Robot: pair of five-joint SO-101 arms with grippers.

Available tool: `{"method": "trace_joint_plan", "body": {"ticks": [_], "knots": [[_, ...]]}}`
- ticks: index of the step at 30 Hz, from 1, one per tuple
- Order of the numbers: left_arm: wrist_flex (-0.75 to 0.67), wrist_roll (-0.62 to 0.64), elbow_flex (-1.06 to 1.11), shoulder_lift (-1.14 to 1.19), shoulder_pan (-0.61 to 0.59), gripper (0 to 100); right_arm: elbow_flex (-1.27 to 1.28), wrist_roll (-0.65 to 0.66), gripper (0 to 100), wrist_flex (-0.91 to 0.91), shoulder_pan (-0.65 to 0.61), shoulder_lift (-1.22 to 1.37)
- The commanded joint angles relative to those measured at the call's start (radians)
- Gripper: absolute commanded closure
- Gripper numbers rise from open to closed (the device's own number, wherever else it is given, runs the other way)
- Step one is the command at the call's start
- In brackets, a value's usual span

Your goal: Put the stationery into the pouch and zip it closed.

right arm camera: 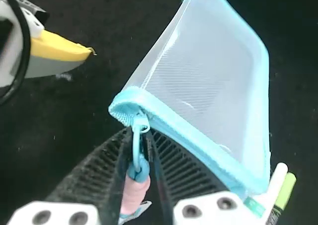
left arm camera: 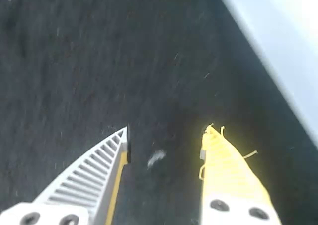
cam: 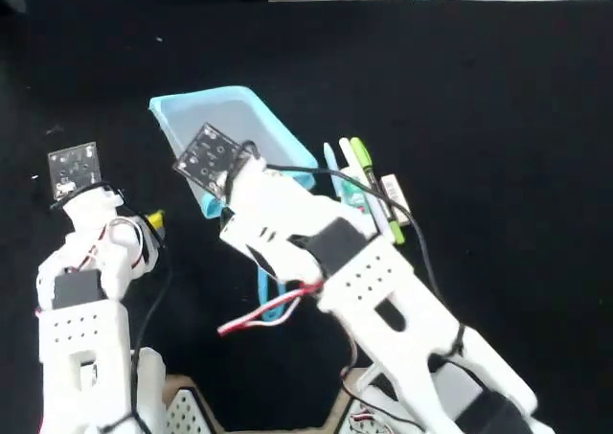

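Note:
A light blue mesh pouch (cam: 239,118) lies flat on the black table (cam: 479,99). My right arm (cam: 287,223) hangs over its near corner. In the right wrist view my right gripper (right arm camera: 139,138) is shut on the blue zipper pull (right arm camera: 137,155) at the corner of the pouch (right arm camera: 208,81), whose zipper edge looks shut. Several pens (cam: 369,190), blue, white and green, lie side by side to the right of the pouch, outside it; the pens (right arm camera: 279,185) also lie by the pouch's near right corner. My left gripper (left arm camera: 166,135) stands open over bare table, left of the pouch (left arm camera: 278,31).
A small white block (cam: 394,189) lies beside the pens. A blue strap loop (cam: 273,300) and loose red and white wires (cam: 254,321) trail under the right arm. The left gripper's yellow finger (right arm camera: 59,51) is close to the pouch corner. Bare table stretches to the right.

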Motion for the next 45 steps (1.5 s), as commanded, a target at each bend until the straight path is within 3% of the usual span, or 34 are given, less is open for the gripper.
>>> {"method": "trace_joint_plan", "body": {"ticks": [1,17,25,45], "knots": [[0.005,0.000,0.061,-0.210,0.064,76,0.097,-0.055,98.8,-0.183,-0.009,-0.094],[0.149,0.003,0.133,-0.669,0.088,76,0.249,-0.069,98.8,-0.428,-0.012,-0.105],[0.176,-0.058,0.142,-0.703,0.291,76,0.252,-0.069,98.8,-0.427,-0.014,-0.104],[-0.008,-0.074,0.203,-0.697,0.314,76,0.269,-0.068,98.8,-0.423,-0.025,-0.104]]}}
